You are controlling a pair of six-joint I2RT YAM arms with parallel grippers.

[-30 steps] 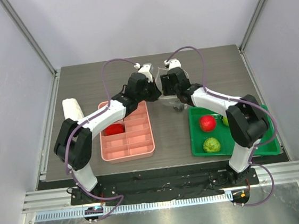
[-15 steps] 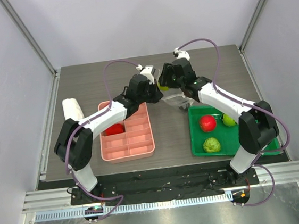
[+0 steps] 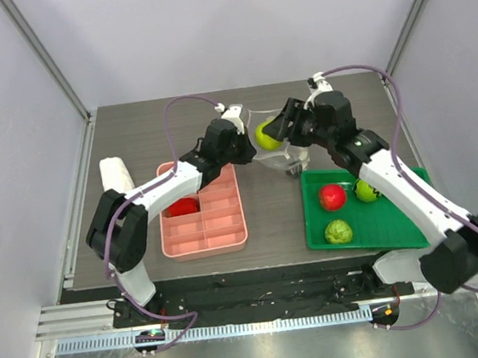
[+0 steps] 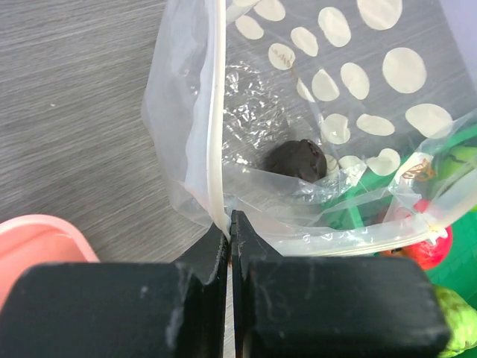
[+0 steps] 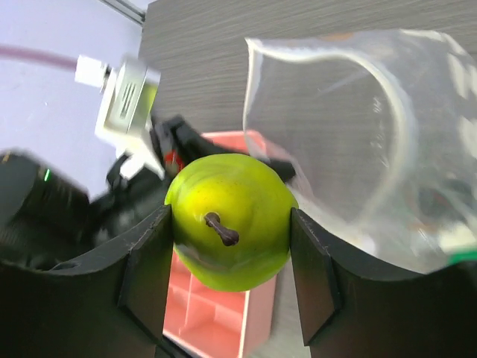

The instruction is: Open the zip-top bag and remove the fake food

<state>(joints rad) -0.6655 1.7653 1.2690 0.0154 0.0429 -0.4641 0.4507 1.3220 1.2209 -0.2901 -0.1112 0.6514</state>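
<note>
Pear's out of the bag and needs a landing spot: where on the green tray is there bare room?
Bare green plastic tray floor lies right of the bumpy green fruit, below the small yellow-green fruit. Its left half is crowded, with the red apple there too. The right arm hides the far-right part.

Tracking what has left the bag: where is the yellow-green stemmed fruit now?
Top view: the yellow-green fruit is far-centre over the table, gripped in the right claw, over the left part of the zip-top bag.
</note>
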